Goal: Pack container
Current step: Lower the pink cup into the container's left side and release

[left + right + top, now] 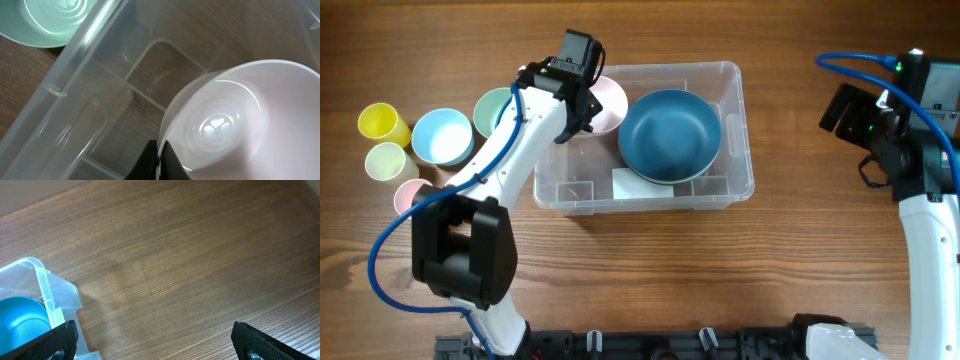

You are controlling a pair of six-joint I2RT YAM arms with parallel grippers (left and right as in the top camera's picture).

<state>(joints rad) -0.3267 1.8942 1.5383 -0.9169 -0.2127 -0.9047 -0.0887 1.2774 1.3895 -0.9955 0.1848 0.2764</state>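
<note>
Waiting at the left: a yellow cup (382, 122), a pale green cup (386, 161), a pink cup (410, 193), a light blue bowl (443, 136) and a mint bowl (492, 112) stand on the tabletop (800, 280) outside the container (740, 150). I judge these are left to pack.
Left fingers (145, 162): pinching the rim of a pale pink bowl (235, 125) and holding it at the container's far left corner.
Container: clear plastic, mid-tabletop; a dark blue bowl (670, 135) already fills its right half.
Progress: one bowl in, one going in, five pieces outside; early, by my reckoning.
Edges: the pink bowl sits close to the far wall and just beside the blue bowl, so there is little slack.
Open room: the container's near left floor is bare, with a white label (630, 183) toward the middle.
Right fingers (55, 340): spread wide, holding nothing, over bare tabletop to the right of the container.
</note>
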